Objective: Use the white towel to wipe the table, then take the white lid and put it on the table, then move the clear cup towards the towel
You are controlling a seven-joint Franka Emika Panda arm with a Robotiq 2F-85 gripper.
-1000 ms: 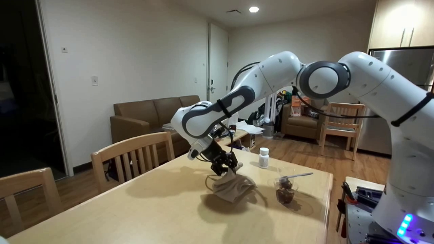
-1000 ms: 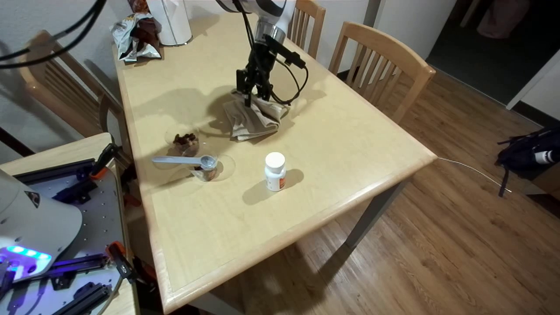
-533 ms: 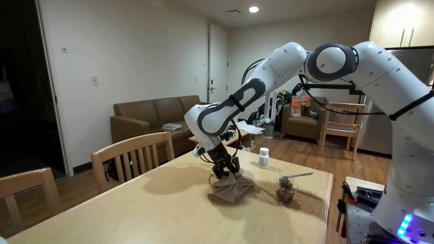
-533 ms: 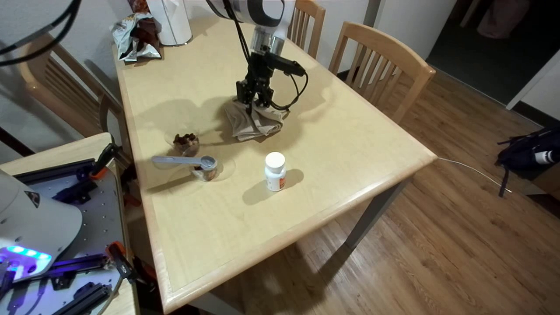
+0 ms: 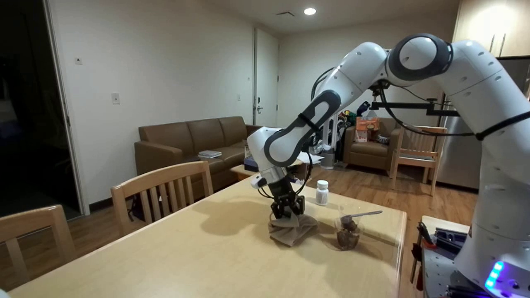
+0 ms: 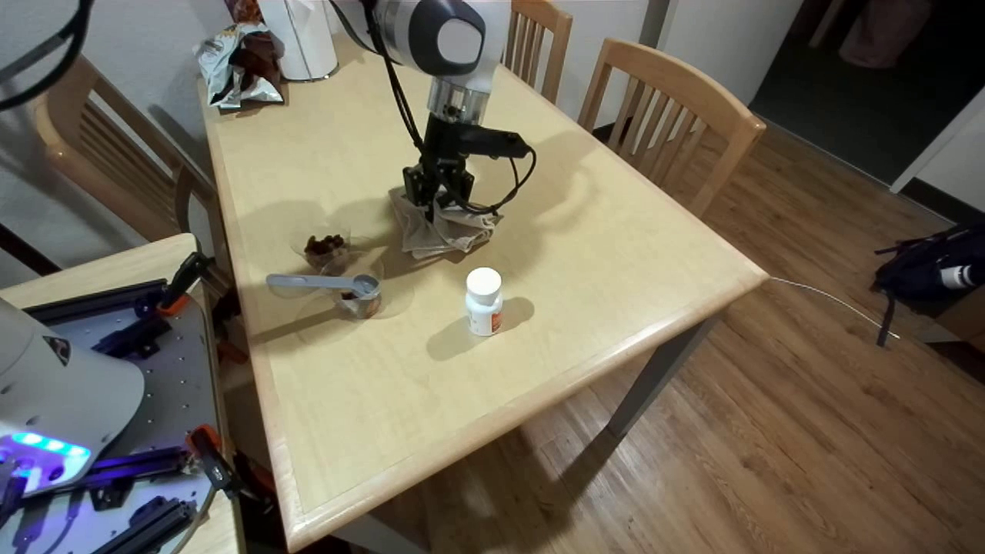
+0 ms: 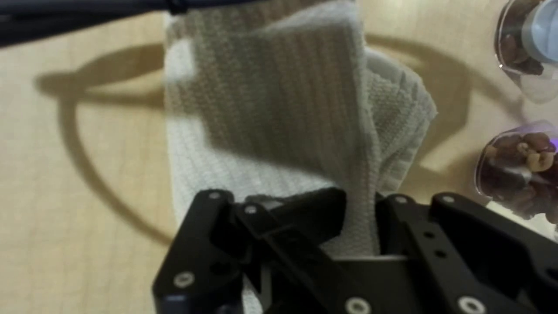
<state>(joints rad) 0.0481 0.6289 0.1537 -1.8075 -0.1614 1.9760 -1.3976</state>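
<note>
The whitish towel [image 5: 292, 234] lies crumpled on the table in both exterior views [image 6: 435, 237] and fills the middle of the wrist view [image 7: 270, 91]. My gripper [image 5: 288, 212] points down at it, also in an exterior view [image 6: 440, 206]. In the wrist view the fingers [image 7: 361, 222] are shut on a raised fold of the towel. Two clear cups with brown contents, a near cup [image 6: 360, 305] and a far cup [image 6: 326, 252], stand apart from the towel. They show at the wrist view's right edge. A white lid [image 6: 484, 282] sits on the white bottle [image 6: 484, 315].
A grey spoon [image 6: 315, 282] rests across the near cup. The table [image 6: 400, 431] has chairs [image 5: 165, 186] along one side. A snack bag [image 6: 240, 69] and a white roll [image 6: 302, 38] stand at its far end.
The gripper and towel have slid together a little towards the cups and bottle. The arm has folded back towards its base and the wrist is more upright. The cups and bottle have not moved.
</note>
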